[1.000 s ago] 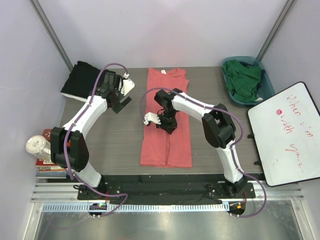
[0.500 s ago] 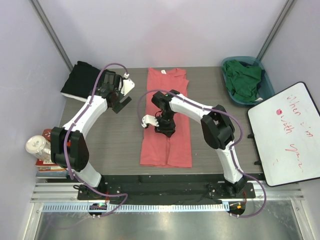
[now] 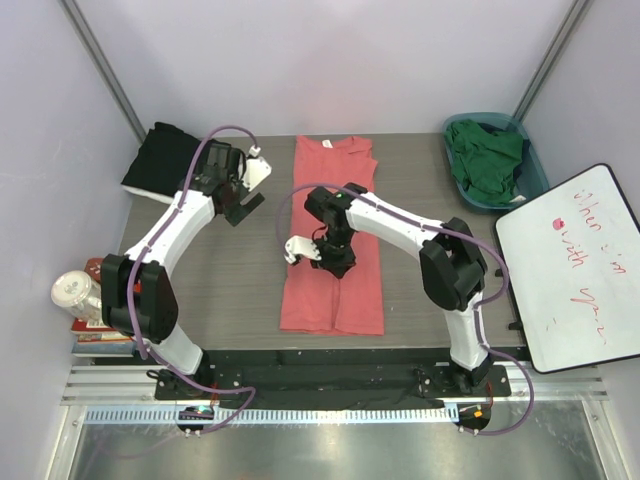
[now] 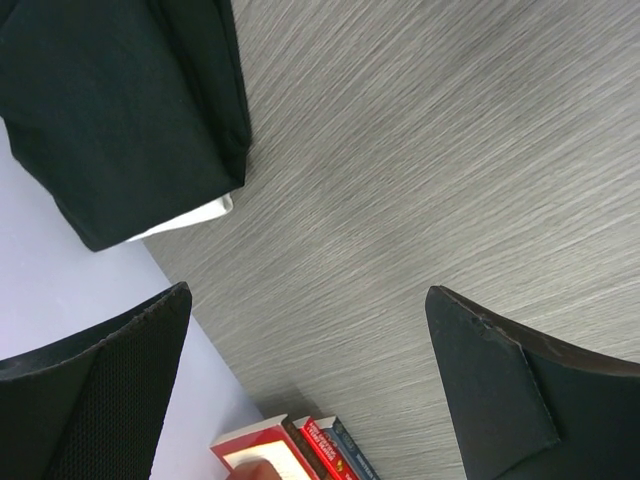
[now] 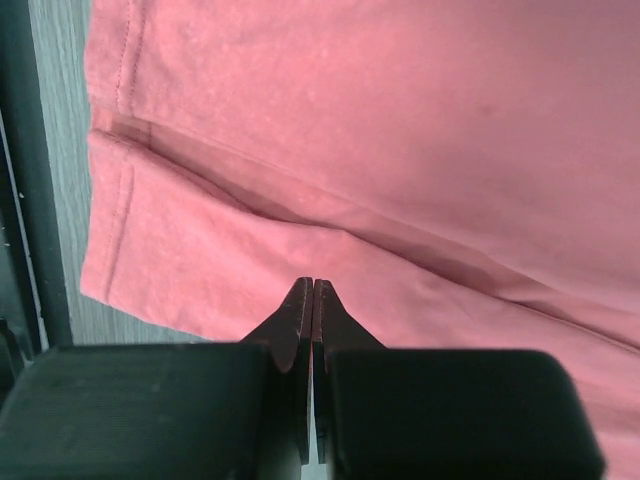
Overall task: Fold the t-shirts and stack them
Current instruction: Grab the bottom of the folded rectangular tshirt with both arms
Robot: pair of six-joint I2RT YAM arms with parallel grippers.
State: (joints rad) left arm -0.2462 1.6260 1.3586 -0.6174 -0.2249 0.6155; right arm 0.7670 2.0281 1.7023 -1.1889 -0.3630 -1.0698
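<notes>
Steering from afar, I am worrying about the right gripper [image 3: 336, 262], which is hanging low over the middle of the coral-pink t-shirt [image 3: 350, 295] with its jaws pressed together on nothing. If those closed tips are dragging across the cloth on the next move, they risk snagging the loose top flap, undoing the lengthwise fold, or catching only one layer. The shirt is lying flat on the table [image 3: 230, 290] as a long narrow strip, hem toward the bases. Farther out, the left gripper [image 3: 243, 205] is hovering, jaws spread wide, beside the folded black t-shirt [image 3: 160, 160] at the far-left corner. The dark green t-shirt [image 3: 488, 160] is sitting crumpled in the teal basket [image 3: 532, 186].
</notes>
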